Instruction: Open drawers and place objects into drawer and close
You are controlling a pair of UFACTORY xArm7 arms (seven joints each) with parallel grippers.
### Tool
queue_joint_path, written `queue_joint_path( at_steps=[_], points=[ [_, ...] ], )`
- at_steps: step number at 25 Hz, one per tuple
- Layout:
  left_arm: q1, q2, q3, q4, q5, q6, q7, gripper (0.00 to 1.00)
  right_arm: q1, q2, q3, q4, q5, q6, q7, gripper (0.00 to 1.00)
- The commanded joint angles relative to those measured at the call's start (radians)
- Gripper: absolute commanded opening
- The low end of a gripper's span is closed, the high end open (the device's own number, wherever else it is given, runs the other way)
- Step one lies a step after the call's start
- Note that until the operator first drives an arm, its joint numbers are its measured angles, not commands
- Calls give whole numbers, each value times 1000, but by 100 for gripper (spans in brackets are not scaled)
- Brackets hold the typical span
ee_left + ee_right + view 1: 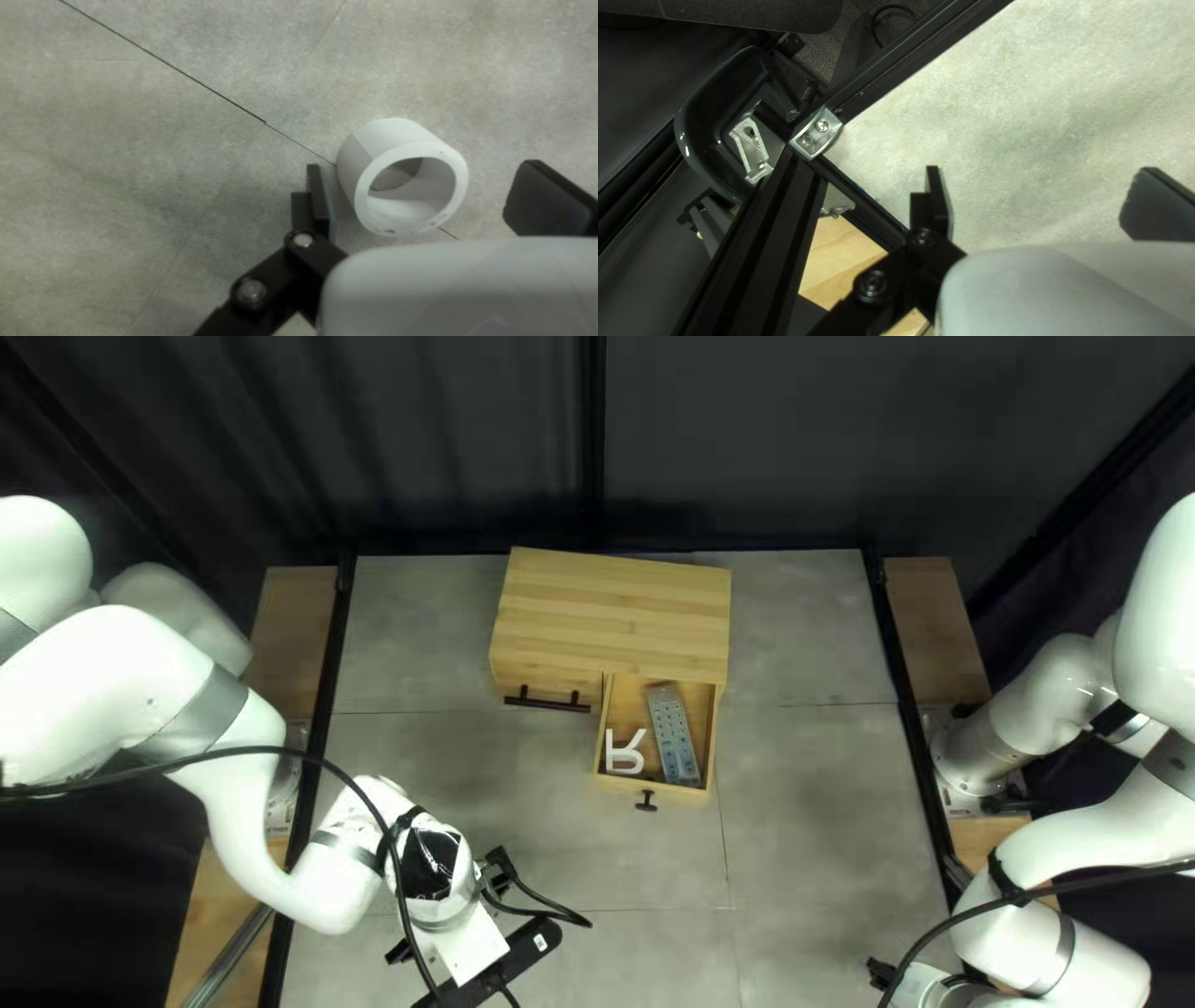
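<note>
Letter R [621, 752] lies in the open drawer [619, 785] — left pincer [501, 869] wide, right pincer [883, 973] wide.

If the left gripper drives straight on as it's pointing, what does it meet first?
Probably the white ring, seen between the left gripper's open fingers, with the grey tabletop beyond. I can't tell how much depth remains.

1. Right gripper [883, 973], its black fingers [939, 202] wide apart over the pale tabletop [1002, 124]
2. Black rails [909, 47] meeting at a silver bracket [815, 133]
3. Light wood [837, 256] beside the rails
4. A glossy black curved frame [690, 138] near the bracket
</note>
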Motion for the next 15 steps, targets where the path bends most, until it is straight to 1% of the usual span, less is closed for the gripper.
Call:
queue_joint_path(
  at_steps=[1,6,15],
  points=[
    [-15,19,-13,-3,-7,-29,-30,100,0,0,0,0,0,0,0,100],
    [-24,33,-20,-2,-10,-48,-52,100,0,0,0,0,0,0,0,100],
    [-31,27,-19,-42,25,-93,-93,100,0,0,0,0,0,0,0,100]
  ],
)
